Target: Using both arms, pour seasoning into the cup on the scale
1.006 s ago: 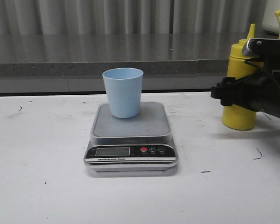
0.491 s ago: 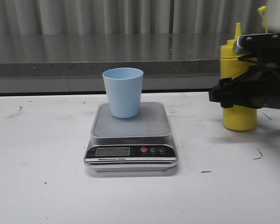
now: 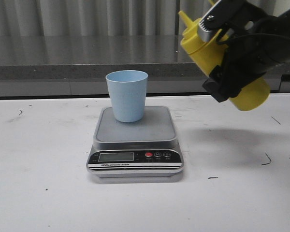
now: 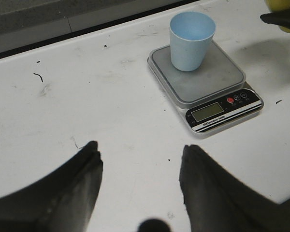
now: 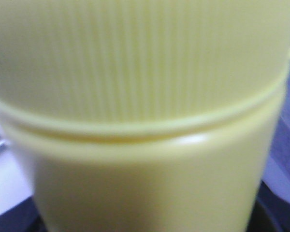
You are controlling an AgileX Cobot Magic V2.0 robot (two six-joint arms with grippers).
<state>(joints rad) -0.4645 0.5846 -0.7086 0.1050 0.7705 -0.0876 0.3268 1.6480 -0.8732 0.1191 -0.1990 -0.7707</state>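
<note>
Bottle (image 3: 251, 92) first: you have it clamped in the right gripper (image 3: 227, 72), lifted clear of the table (image 3: 48, 193) and tipped hard, its nozzle pointing toward ten o'clock in the front view and its base toward four. The black jaws close around the middle of its body, well below the ribbed cap — the right wrist view is filled by that cap and the yellow shoulder under it, blurred, so you cannot see the fingertips themselves there. The nozzle tip sits high and to the right of the cup (image 3: 127, 95), well apart from it and not yet over its mouth.

Look at the cup next: it stands upright on the scale (image 3: 135, 140), on the back-left part of the steel platform, mouth open upward. The scale lies flat near the table's middle, black panel with its display and red button facing you at six o'clock.

Your left gripper (image 4: 140, 186) hangs over bare table with its jaws spread and nothing between them — the scale and cup lie off at one o'clock from it in the left wrist view, well apart. A sliver of the bottle and the right gripper shows at that view's far upper-right corner.
</note>
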